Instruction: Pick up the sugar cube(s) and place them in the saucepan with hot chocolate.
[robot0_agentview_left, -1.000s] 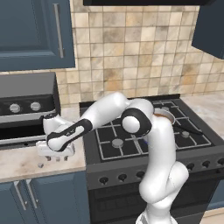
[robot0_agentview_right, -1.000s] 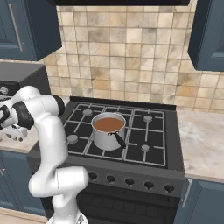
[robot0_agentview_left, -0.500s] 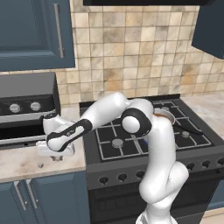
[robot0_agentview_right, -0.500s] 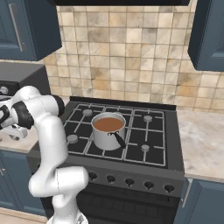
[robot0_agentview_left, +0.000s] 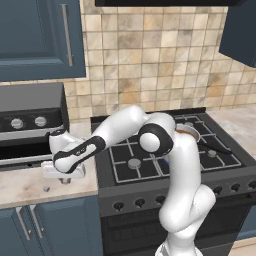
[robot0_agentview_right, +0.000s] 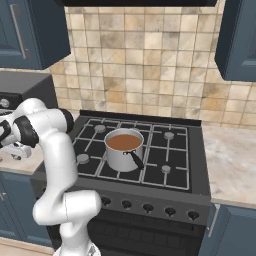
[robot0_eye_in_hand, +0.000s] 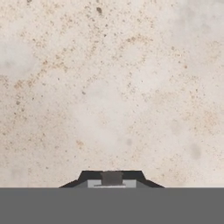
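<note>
My gripper (robot0_agentview_left: 64, 178) points straight down onto the speckled beige counter (robot0_agentview_left: 25, 187) left of the stove. In the hand view its dark fingertips (robot0_eye_in_hand: 131, 176) stand close together, shut on a tiny greyish sugar cube (robot0_eye_in_hand: 111, 178). Another tiny sugar cube (robot0_agentview_left: 46, 189) lies on the counter just left of the gripper, nearer the front edge. The saucepan with hot chocolate (robot0_agentview_right: 123, 148) stands near the middle of the stove, brown liquid inside, its dark handle (robot0_agentview_right: 135, 160) pointing forward. In the left base view the saucepan (robot0_agentview_left: 187, 132) is mostly hidden behind my arm.
A dark microwave (robot0_agentview_left: 30, 120) stands on the counter behind the gripper. The black stove (robot0_agentview_right: 150, 160) with grates and a row of front knobs lies to the right. Tiled wall and blue cabinets (robot0_agentview_left: 40, 35) are above.
The jaws have closed from wide open onto the sugar cube. The hand has stayed low over the same spot on the counter.
</note>
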